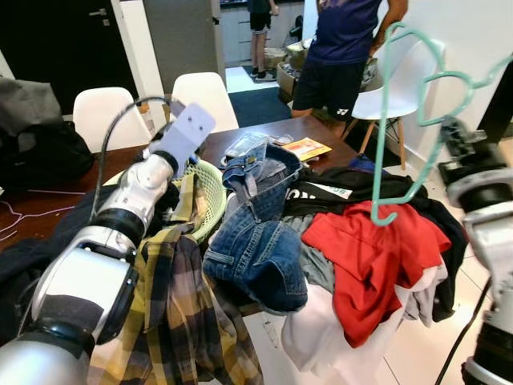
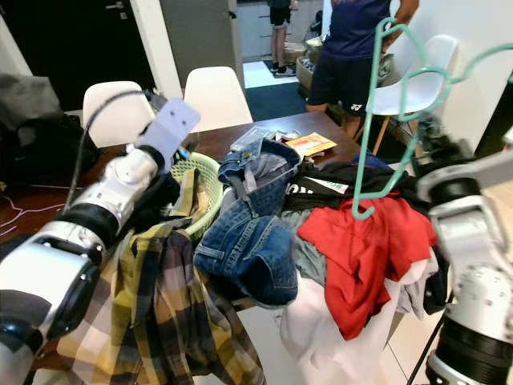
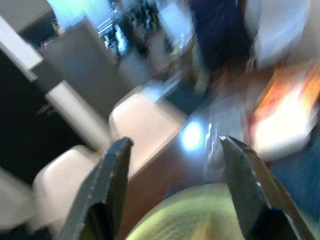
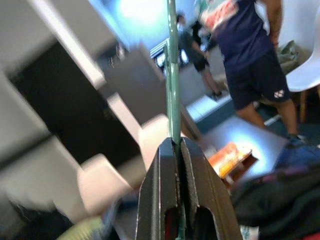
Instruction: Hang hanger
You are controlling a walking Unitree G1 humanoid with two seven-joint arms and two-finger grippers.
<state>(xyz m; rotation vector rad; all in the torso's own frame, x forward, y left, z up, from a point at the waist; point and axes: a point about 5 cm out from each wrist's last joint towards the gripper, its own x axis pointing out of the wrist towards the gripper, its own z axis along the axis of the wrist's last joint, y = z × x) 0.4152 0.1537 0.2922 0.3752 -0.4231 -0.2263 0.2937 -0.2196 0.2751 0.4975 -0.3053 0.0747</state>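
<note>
A teal plastic hanger (image 1: 381, 128) is held up in the air over the right end of the table, hook end pointing right, a lower corner above the red shirt (image 1: 365, 253). My right gripper (image 4: 175, 143) is shut on the hanger's thin bar (image 4: 172, 75); the right arm (image 1: 481, 200) rises at the right edge. My left arm reaches forward over the table, and its open, empty gripper (image 3: 174, 142) hovers above the green basket (image 1: 210, 188).
A dark wooden table (image 1: 317, 132) carries a heap of clothes: jeans (image 1: 256, 241), a plaid shirt (image 1: 172, 321), black and white garments. White chairs (image 1: 204, 92) stand behind it. A person (image 1: 345, 48) stands at the far right by another chair; a second person is farther back.
</note>
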